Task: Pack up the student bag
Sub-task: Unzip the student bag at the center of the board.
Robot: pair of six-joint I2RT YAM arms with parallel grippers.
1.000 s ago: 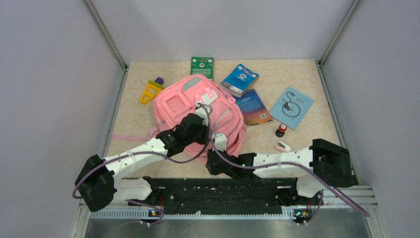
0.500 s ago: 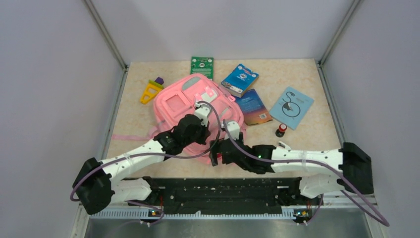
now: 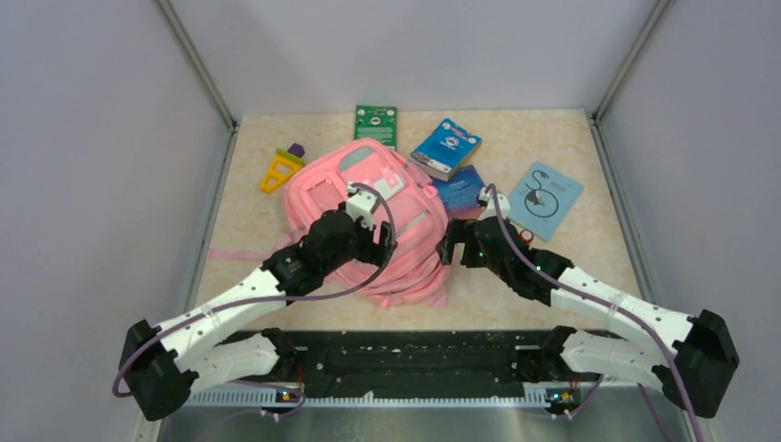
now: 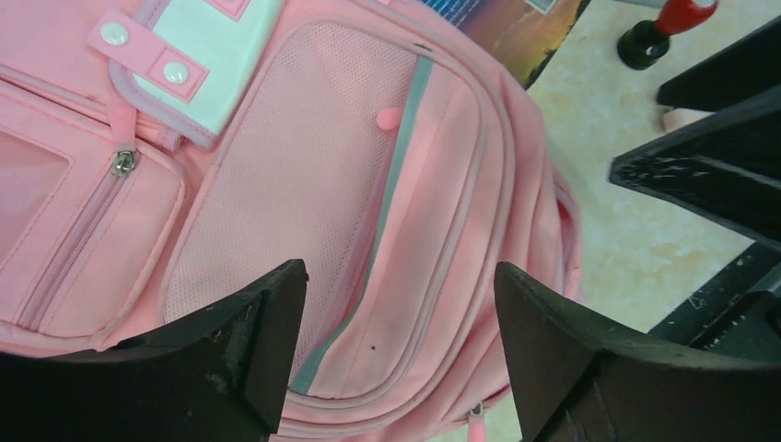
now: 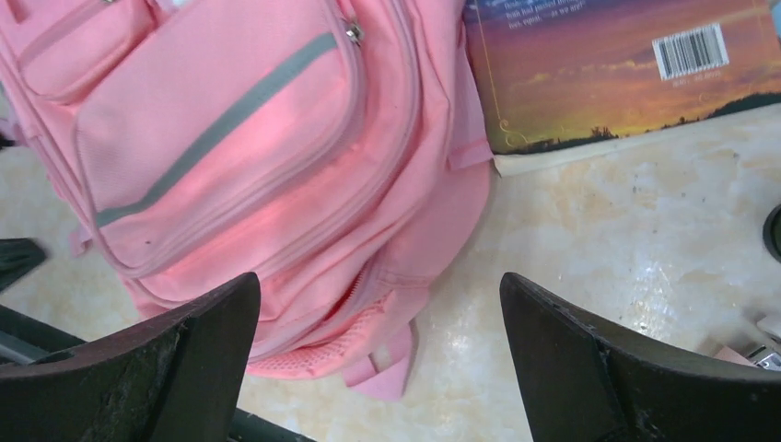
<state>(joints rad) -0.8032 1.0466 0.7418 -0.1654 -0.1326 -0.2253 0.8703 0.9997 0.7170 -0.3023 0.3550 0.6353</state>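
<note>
The student bag (image 3: 318, 189), pink with grey-green stripes and white patches, lies flat in the middle of the table. My left gripper (image 3: 384, 243) hovers over its front pocket, open, with nothing between the fingers; the left wrist view shows the bag (image 4: 368, 184) under the gripper (image 4: 398, 276). My right gripper (image 3: 453, 249) stands open at the bag's lower right corner. In the right wrist view that gripper (image 5: 379, 285) spans the bag's edge (image 5: 258, 138) and bare table, holding nothing.
Around the bag lie a green card (image 3: 376, 124), a blue box (image 3: 447, 145), a sunset-cover book (image 5: 608, 64), a light blue booklet (image 3: 545, 198) and a yellow triangle toy (image 3: 281, 168). A red-capped little bottle (image 4: 658, 28) stands by the right arm. Walls enclose three sides.
Both grippers have opened. The right arm swung from the near edge out to the bag's right side. The left gripper let go of the bag and drew back slightly.
</note>
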